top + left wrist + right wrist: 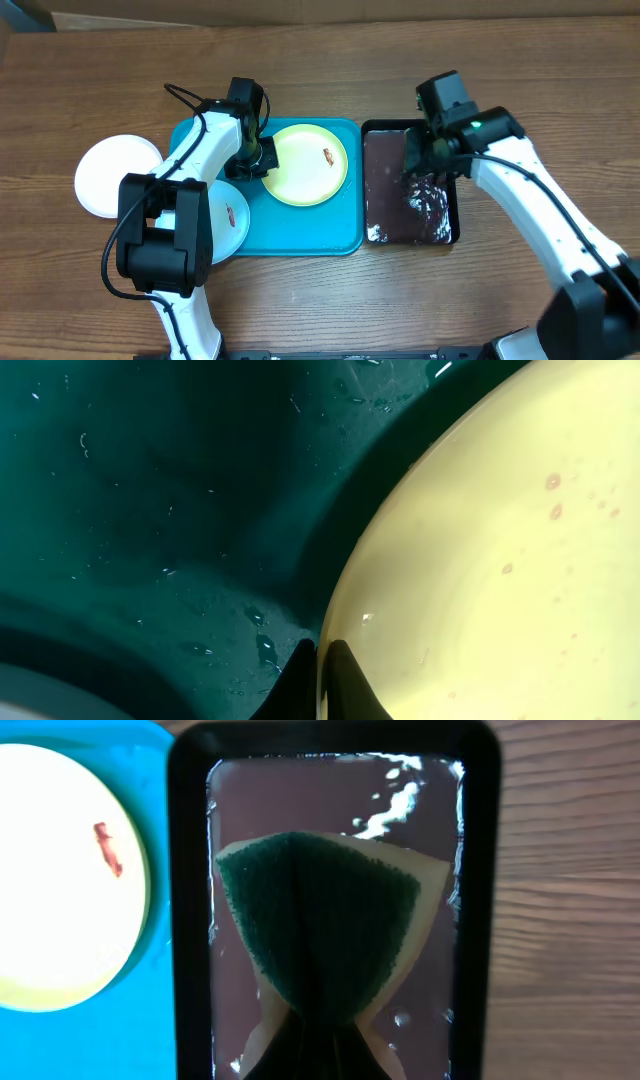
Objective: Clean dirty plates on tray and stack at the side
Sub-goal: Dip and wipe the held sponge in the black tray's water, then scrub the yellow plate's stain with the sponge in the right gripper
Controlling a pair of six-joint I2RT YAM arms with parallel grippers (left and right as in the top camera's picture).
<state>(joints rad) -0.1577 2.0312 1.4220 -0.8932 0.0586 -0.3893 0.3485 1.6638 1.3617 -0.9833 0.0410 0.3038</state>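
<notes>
The yellow-green plate [308, 165] lies on the turquoise tray [300, 225] with a reddish-brown speck on it. My left gripper [258, 160] is shut on the plate's left rim; in the left wrist view the jaws [320, 655] pinch the plate's edge [500, 560] over the tray [150, 490]. The pale blue plate [228, 215], also specked, overlaps the tray's left edge, partly under my left arm. The white plate [110, 175] lies on the table to the left. My right gripper [415, 160] is shut on a green sponge [320, 920] over the black pan.
The black pan [452, 215] stands right of the tray, holding brownish water with foam; it also shows in the right wrist view [185, 870], next to the yellow-green plate [60, 900] and tray [100, 1040]. Wooden table surrounds everything.
</notes>
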